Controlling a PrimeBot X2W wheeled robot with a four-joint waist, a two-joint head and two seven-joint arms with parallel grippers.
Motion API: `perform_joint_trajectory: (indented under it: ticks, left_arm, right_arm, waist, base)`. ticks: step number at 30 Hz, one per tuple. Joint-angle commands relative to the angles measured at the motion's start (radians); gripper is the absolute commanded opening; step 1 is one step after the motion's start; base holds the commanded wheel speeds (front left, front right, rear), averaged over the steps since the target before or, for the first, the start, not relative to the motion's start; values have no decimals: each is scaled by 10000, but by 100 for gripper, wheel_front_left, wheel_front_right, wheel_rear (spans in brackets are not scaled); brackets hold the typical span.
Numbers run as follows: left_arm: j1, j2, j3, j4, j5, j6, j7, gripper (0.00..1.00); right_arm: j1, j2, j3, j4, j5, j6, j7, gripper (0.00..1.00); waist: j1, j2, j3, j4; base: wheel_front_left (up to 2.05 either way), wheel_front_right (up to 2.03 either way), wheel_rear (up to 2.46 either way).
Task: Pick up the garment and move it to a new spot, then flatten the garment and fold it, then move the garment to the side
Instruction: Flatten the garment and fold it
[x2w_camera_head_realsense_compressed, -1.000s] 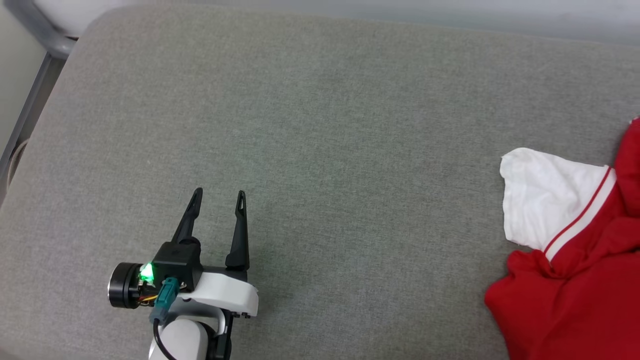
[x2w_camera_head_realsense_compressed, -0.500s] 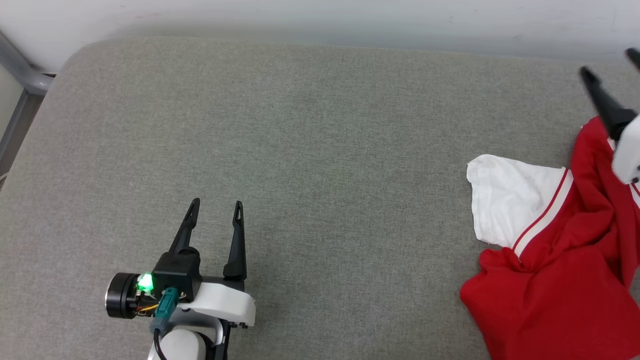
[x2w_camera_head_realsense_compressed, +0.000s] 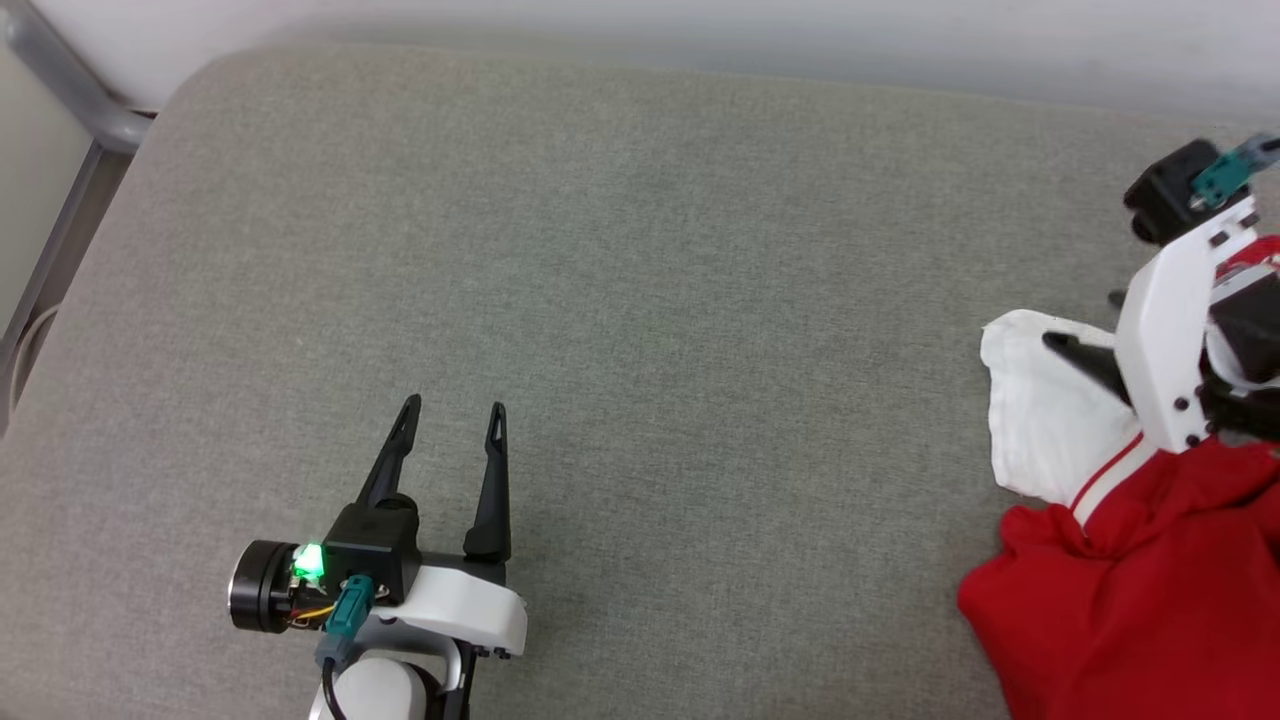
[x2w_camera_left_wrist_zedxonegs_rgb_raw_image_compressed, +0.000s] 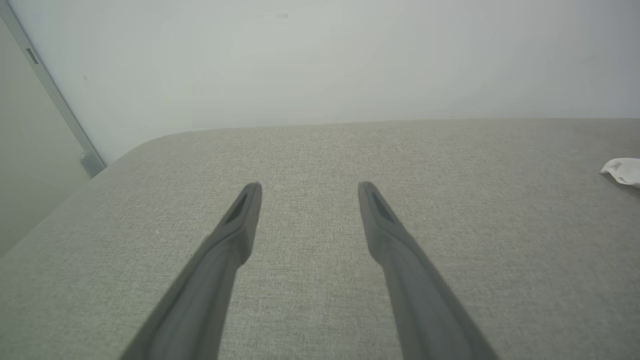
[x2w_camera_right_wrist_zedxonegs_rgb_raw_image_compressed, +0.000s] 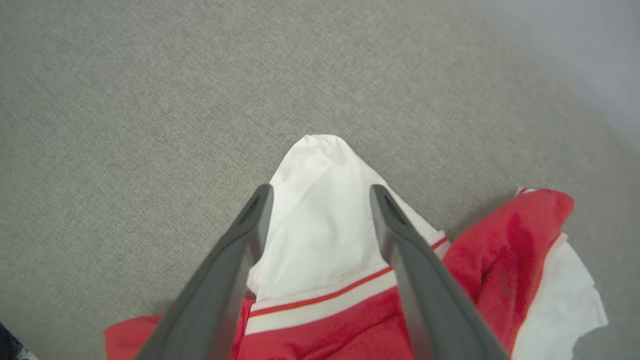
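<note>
There is one garment, red, with two white parts showing in the right wrist view. It lies on one grey fabric surface. There are two arms' ends: one left end effector and one right end effector. Each has two dark fingers, four in all. One green light and two teal plugs show.

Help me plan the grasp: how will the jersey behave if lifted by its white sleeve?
Probably floppy: the jersey lies crumpled in soft folds, so it should drape and hang from the grasp. Likely light, since the cloth looks thin.
</note>
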Motion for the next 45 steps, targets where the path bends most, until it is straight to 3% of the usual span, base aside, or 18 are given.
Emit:
perform_joint_trajectory:
  ticks: [1,11,16,18,19,25,32,37,45]
  left_arm:
    - [-103,-10,-20,-29,-50,1,-25,100]
    - [-450,-15,-271,22,-240,96,-25,100]
    - [-492,-17,-291,77,-290,158,-25,100]
    - [-451,-17,-246,85,-280,180,-27,100]
    - [-427,-15,-221,100,-270,190,-25,100]
    - [-315,-16,-180,126,-219,168,-27,100]
    - [-218,-17,-88,74,-163,127,-25,100]
    - [-165,-17,-84,19,-200,164,-25,100]
    - [-159,-16,-120,-18,-305,237,-25,100]
  right_arm:
    - [-72,124,112,157,158,-11,144,100]
    - [219,572,1489,1951,276,-9,668,100]
    - [551,673,2341,2559,394,-5,345,100]
    - [398,660,2469,2553,421,5,-97,11]
    - [279,649,2466,2551,489,5,-336,0]
    - [-615,384,2257,2046,799,-8,-2078,0]
    - [-1255,339,2352,1274,703,-8,-3167,0]
    - [-1767,828,2680,918,472,-8,-3517,0]
    - [-2563,2328,3542,1199,89,-8,-3940,0]
  waist:
    - [0,0,131,120]
    - [0,0,717,531]
    - [0,0,728,598]
    - [0,0,694,553]
    - [0,0,666,522]
    - [0,0,327,339]
    - [0,0,67,258]
    - [0,0,46,372]
    - [0,0,183,638]
  base:
    - [0,0,0]
    - [0,0,0]
    - [0,0,0]
    - [0,0,0]
    - [0,0,0]
    - [0,0,0]
    - [0,0,0]
    - [0,0,0]
    - [0,0,0]
